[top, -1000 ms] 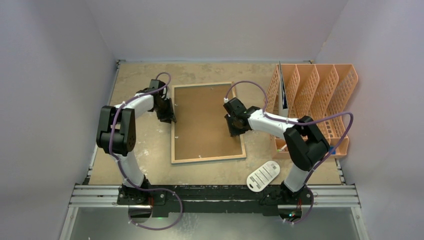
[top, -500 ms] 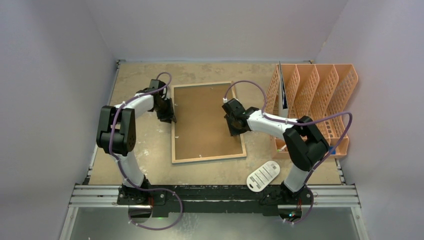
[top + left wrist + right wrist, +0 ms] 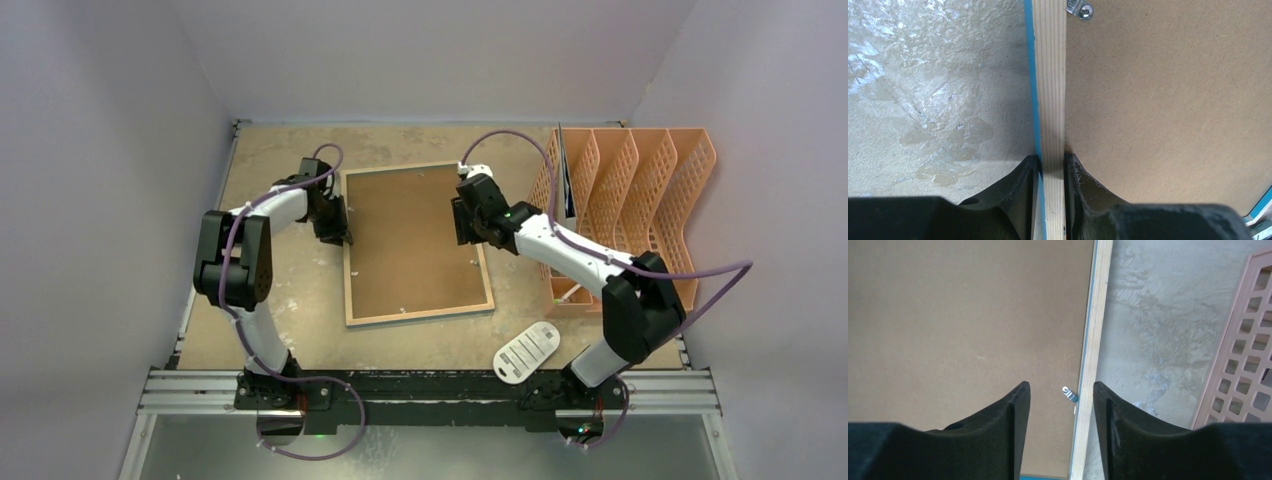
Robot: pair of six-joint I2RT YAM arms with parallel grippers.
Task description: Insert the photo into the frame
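Frame (image 3: 420, 315): lying back-up on tabletop (image 3: 280, 150), backing board (image 3: 415, 240) seated. Left pincer (image 3: 1052, 170): clamped on frame's left rail. Right pincer (image 3: 1059, 387): spread, relocated farther along frame's right rail, over turn clip (image 3: 1068, 394). Likely clip release next.

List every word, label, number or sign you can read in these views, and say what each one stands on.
Nothing here can be read.
white oval card, on the table by the right arm's base: rows of dark marks, too small to read.
frame, wood back: no print.
backing board: plain brown, no print.
orange file rack: no label visible.
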